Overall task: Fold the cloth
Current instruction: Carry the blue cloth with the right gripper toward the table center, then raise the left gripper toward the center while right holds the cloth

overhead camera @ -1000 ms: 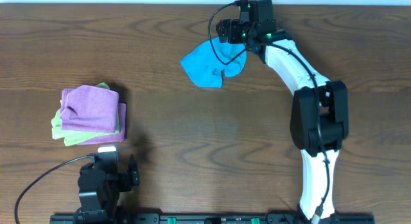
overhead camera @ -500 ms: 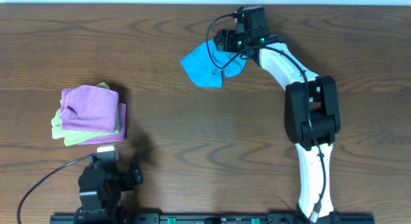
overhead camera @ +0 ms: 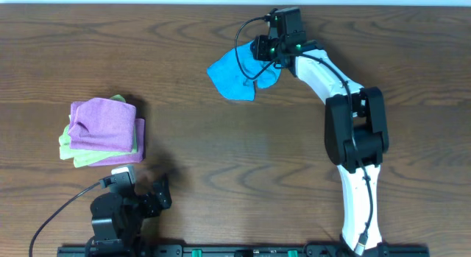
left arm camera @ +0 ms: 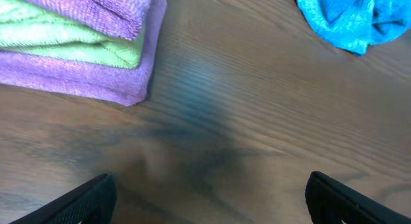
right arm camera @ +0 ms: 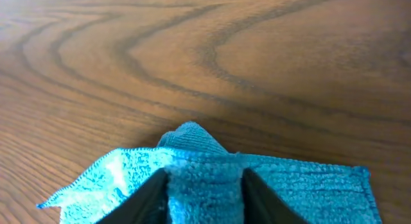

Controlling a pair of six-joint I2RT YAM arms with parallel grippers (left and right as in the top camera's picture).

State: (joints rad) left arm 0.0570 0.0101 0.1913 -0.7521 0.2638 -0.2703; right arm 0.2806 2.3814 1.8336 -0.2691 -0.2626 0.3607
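The crumpled blue cloth [overhead camera: 234, 74] lies at the far middle of the wooden table. My right gripper [overhead camera: 260, 49] is at the cloth's right edge, reaching in from the right. In the right wrist view a raised fold of the cloth [right arm camera: 302, 185] is bunched between the two dark fingers, and the right gripper [right arm camera: 205, 189] is still closing on it. My left gripper [overhead camera: 140, 200] sits low at the near left, far from the cloth. Its fingers [left arm camera: 90, 198] stand wide apart over bare wood, and the left gripper [left arm camera: 215, 208] holds nothing. The cloth [left arm camera: 350, 18] shows at the top right of that view.
A stack of folded purple and green cloths [overhead camera: 103, 132] rests at the left of the table, just beyond my left gripper; the stack [left arm camera: 77, 44] fills the upper left of the left wrist view. A black cable [overhead camera: 246, 32] loops over the right wrist.
My right gripper has settled slightly leftward onto the cloth's edge and its fingers are closing on a fold. The left gripper has turned a little to the right, still open.
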